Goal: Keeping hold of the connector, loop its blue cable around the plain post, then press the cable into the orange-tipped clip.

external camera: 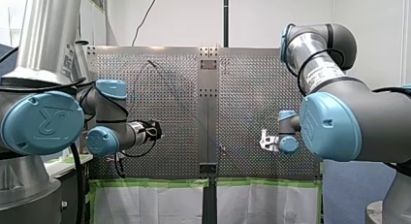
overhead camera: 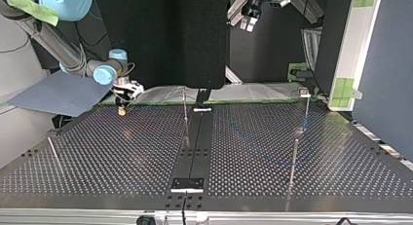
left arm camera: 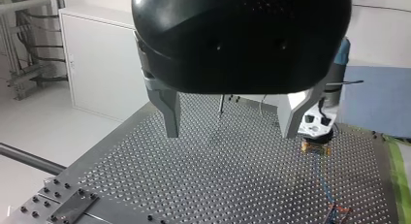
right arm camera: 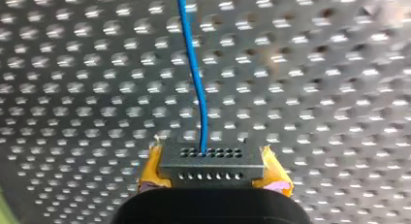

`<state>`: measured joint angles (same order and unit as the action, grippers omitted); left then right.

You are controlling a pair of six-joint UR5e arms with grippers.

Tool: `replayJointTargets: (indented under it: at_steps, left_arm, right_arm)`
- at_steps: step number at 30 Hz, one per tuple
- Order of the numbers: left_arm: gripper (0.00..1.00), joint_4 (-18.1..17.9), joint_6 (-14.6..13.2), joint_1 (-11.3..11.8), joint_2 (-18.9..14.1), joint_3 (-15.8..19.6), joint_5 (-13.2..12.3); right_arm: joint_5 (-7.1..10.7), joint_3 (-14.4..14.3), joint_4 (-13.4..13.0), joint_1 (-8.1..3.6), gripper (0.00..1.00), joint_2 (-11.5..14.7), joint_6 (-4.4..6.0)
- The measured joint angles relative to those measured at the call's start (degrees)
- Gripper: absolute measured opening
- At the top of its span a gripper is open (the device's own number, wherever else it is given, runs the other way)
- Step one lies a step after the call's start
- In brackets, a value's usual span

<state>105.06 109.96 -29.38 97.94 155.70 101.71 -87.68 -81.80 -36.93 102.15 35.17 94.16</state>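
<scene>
In the right wrist view a dark grey connector (right arm camera: 209,161) sits between the yellow pads (right arm camera: 151,173) of my right gripper (right arm camera: 212,179), which is shut on it. Its blue cable (right arm camera: 193,73) runs straight ahead over the perforated plate. In the top view my right gripper (overhead camera: 122,106) hangs low over the table's far edge at the left. A thin plain post (overhead camera: 185,107) stands near the middle seam. My left gripper (left arm camera: 232,129) is open and empty, high above the table (overhead camera: 248,18). Ahead of it, the blue cable (left arm camera: 321,178) leads to a small orange-marked piece (left arm camera: 339,213).
Further thin posts (overhead camera: 293,161) stand on the perforated table (overhead camera: 122,157), one with a small block on top (overhead camera: 304,92). A dark strip (overhead camera: 195,142) runs down the middle seam. Green tape (external camera: 150,183) edges the near side in the front view.
</scene>
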Motion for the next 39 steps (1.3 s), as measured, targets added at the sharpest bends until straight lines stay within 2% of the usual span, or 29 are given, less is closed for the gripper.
replayJointTargets:
  at_steps: [14, 17, 24, 28, 31, 39]
  left_arm:
    - [1.00, -0.6, 0.8, 0.0, 0.0, -2.5, 0.0]
    - [1.00, -0.3, 0.9, 0.0, 0.0, -2.8, 0.6]
    - [1.00, 0.7, 1.0, 0.0, 0.0, -2.9, 3.1]
    - [1.00, 0.9, 0.9, 0.0, 0.0, -2.9, 3.4]
    - [1.00, 1.3, 0.8, 0.0, 0.0, -2.9, 3.5]
    - [1.00, 2.2, 0.4, 0.0, 0.0, -2.9, 3.6]
  right_arm:
    - [-1.51, -0.2, 6.4, 1.51, 0.00, 8.1, 0.07]
    - [-2.21, -0.4, 7.7, 1.93, 0.00, 10.0, 0.17]
    - [-4.80, -1.6, 10.3, 2.42, 0.00, 14.4, 1.09]
    - [-5.40, -2.2, 11.5, 2.56, 0.00, 17.0, 1.75]
    - [-5.57, -3.2, 11.7, 2.37, 0.00, 18.8, 1.97]
    - [-5.29, -6.8, 10.1, 1.91, 0.00, 23.8, 2.58]
